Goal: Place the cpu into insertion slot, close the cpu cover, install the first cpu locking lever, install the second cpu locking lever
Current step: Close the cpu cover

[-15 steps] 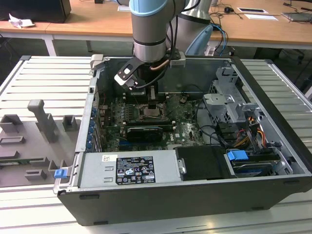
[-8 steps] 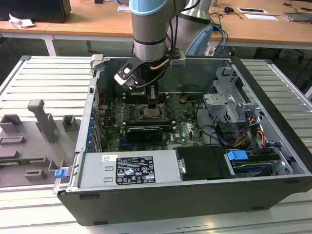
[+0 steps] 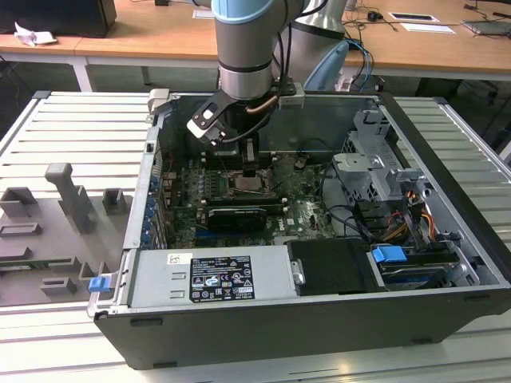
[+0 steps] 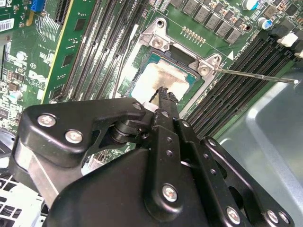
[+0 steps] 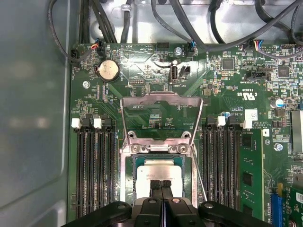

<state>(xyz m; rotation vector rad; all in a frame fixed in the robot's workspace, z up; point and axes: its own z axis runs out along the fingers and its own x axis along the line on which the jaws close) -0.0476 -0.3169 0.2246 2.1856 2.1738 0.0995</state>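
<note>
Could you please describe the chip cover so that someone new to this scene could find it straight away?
Inside the open computer case, find the green circuit board and the square socket between its two banks of long black memory slots. The chip cover is the thin silver frame standing open at the socket's edge. Unlike its neighbours, it has a large cut-out middle.

An open computer case (image 3: 319, 331) lies on a slatted table (image 3: 72, 128), with a grey labelled box (image 3: 209, 277), probably the power supply, along its near wall. Grey fixture blocks (image 3: 68, 195) stand at the exterior view's left. A silver drive cage (image 3: 374, 163) sits in the case at that view's right, and a wooden desk (image 3: 144, 40) runs along the far side.
</note>
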